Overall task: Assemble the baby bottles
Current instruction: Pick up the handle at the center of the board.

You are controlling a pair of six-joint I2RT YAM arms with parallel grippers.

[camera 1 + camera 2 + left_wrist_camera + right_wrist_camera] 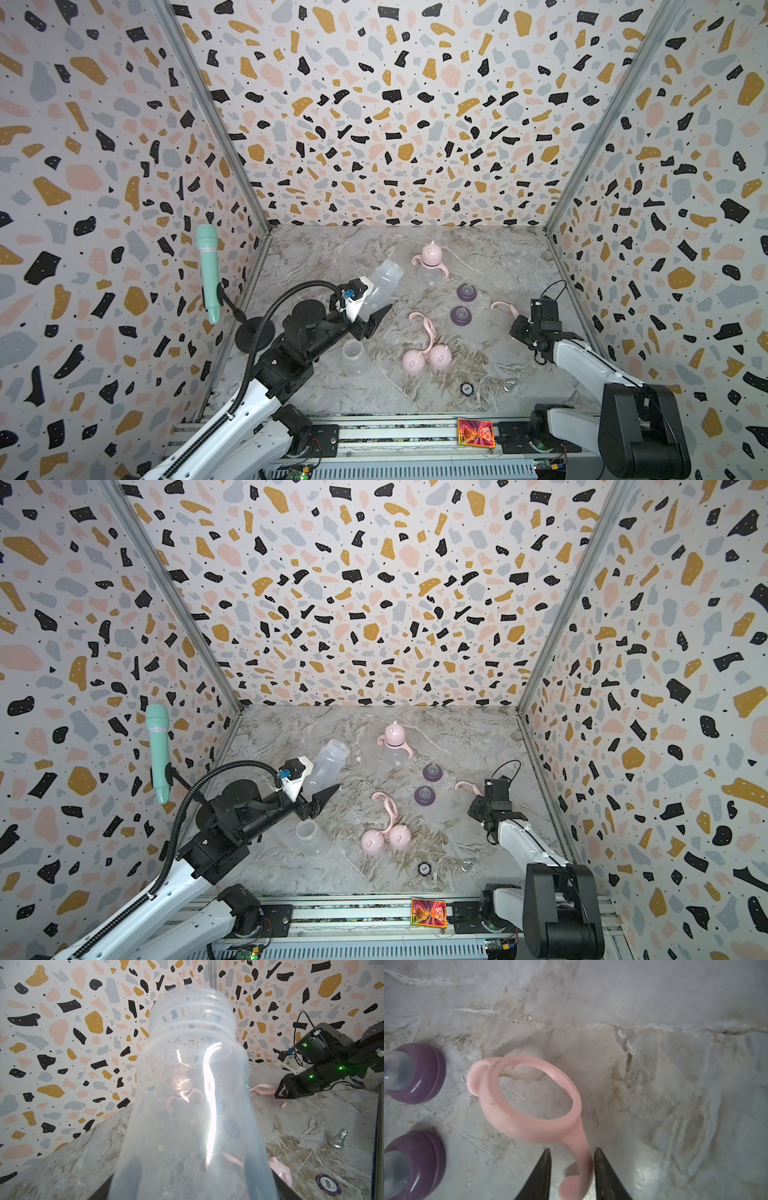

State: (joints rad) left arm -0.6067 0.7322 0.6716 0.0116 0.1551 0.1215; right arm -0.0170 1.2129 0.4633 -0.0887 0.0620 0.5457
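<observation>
My left gripper (374, 306) is shut on a clear open-necked baby bottle (384, 282), holding it tilted above the table; that bottle (191, 1084) fills the left wrist view. My right gripper (572, 1153) is low at the right, its jaws narrowed around one handle of a pink two-handled ring (529, 1124); one finger touches the handle and a gap remains at the other. An assembled bottle (431, 266) stands at the back. A second open bottle (355, 357) stands near the front. Two purple teat collars (467, 292) (460, 316), another pink ring (428, 332) and two pink caps (413, 361) (440, 356) lie mid-table.
A mint-green microphone (208, 270) on a black stand rises by the left wall. A poker chip (467, 388) and a small silver piece (510, 385) lie near the front edge. Small clear discs (401, 308) rest by the left gripper. Patterned walls enclose three sides.
</observation>
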